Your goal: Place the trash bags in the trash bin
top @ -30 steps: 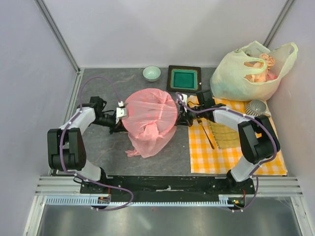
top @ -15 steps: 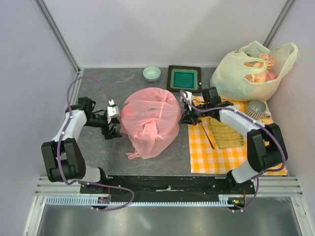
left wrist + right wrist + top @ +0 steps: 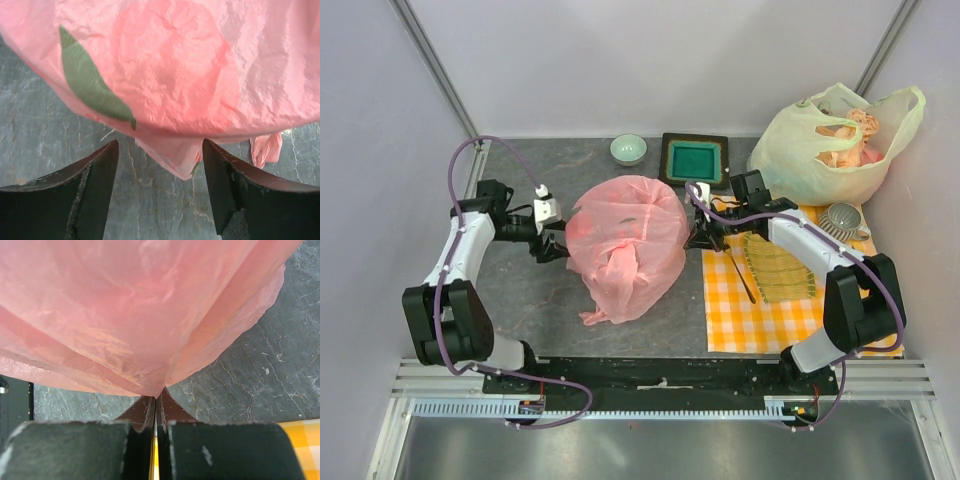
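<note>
At the worktop's centre the trash bag (image 3: pixel 625 245) covers the hidden trash bin. The right hand (image 3: pixel 694 240) pinches its edge, likely to keep it stretched. The left hand (image 3: pixel 554 249) stands open beside it.

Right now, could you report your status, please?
Left end effector open beside pink bag. Right end effector shut on its edge. Bin hidden, likely underneath.

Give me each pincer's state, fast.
Left pincer: open, holding nothing.
Right pincer: closed on a fold of the pink trash bag.
</note>
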